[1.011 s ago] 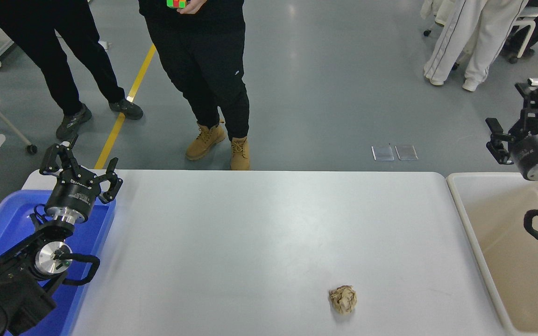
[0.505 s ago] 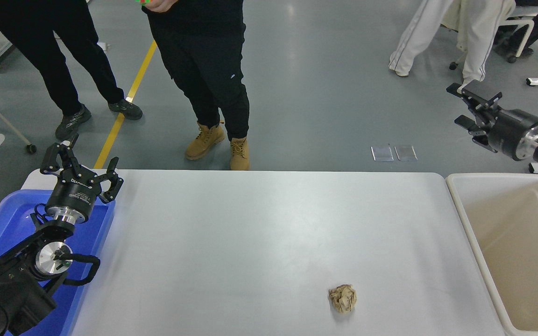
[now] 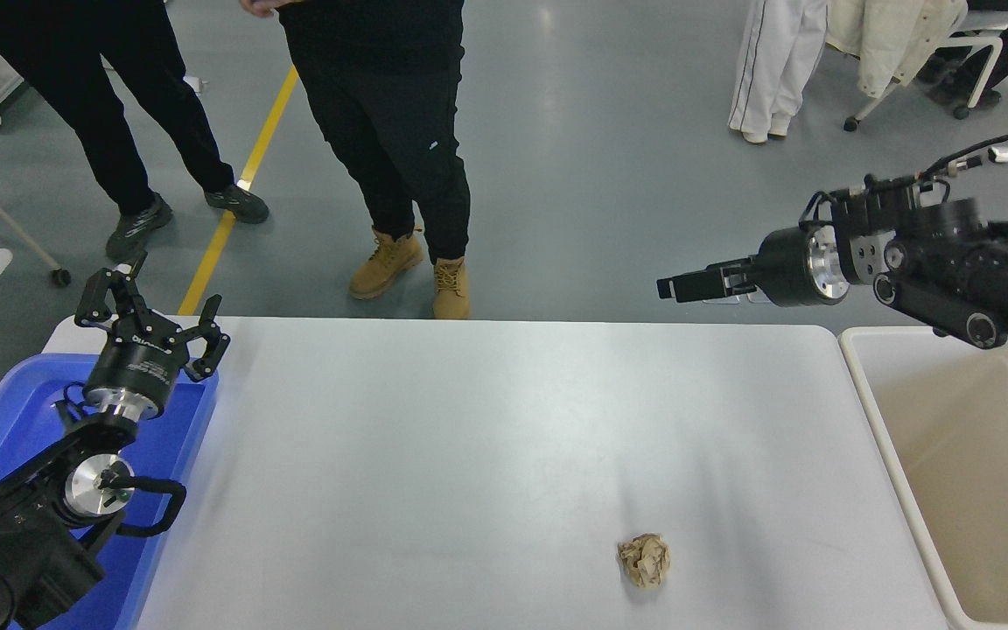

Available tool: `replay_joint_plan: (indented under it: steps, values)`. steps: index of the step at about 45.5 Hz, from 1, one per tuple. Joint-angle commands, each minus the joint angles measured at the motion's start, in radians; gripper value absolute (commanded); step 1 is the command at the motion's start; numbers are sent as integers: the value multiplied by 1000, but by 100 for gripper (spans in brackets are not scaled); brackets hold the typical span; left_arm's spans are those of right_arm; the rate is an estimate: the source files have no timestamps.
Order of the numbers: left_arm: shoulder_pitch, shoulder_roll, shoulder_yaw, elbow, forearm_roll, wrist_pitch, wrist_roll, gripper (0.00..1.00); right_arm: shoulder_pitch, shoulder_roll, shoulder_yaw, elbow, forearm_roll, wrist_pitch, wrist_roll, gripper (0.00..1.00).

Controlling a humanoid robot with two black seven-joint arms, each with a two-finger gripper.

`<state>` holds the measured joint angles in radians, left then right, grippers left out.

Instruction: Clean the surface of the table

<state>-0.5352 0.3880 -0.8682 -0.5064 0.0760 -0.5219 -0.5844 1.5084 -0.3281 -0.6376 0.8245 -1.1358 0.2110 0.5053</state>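
A wide white tabletop [image 3: 469, 437] fills the middle of the view. One crumpled ball of brown paper [image 3: 644, 560] lies on it toward five o'clock, alone. The right gripper [image 3: 688, 286] hangs high at two o'clock, pointing sideways, well apart from the paper; whether its fingers are apart cannot be told. Risk: coming down off-centre could nudge the light ball so it rolls away. A beige bin [image 3: 871, 411] sits at three o'clock, a blue tray [image 3: 5, 411] at eight o'clock under the parked left gripper [image 3: 150, 319], fingers spread. People [image 3: 381, 131] stand at twelve o'clock. Nothing blocks the approach.
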Motion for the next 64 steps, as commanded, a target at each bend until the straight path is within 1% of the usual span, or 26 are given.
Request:
replay_joint_plan:
  steps: [1,8,18,31,47,64]
  values:
    - [0,0,0,0,-1,0,0,100,38,182,-177,36,-87,5,4,99]
    - [0,0,0,0,1,-1,0,100,18,230,-238,59,-113,5,4,99]
    - [0,0,0,0,1,0,0,100,15,219,-243,197,-190,7,4,99]
    - [0,0,0,0,1,0,0,100,-11,196,-244,242,-223,8,4,99]
    - [0,0,0,0,-1,0,0,100,-77,189,-238,243,-223,5,4,99]
    - [0,0,0,0,-1,0,0,100,-131,173,-228,229,-219,-27,2,99]
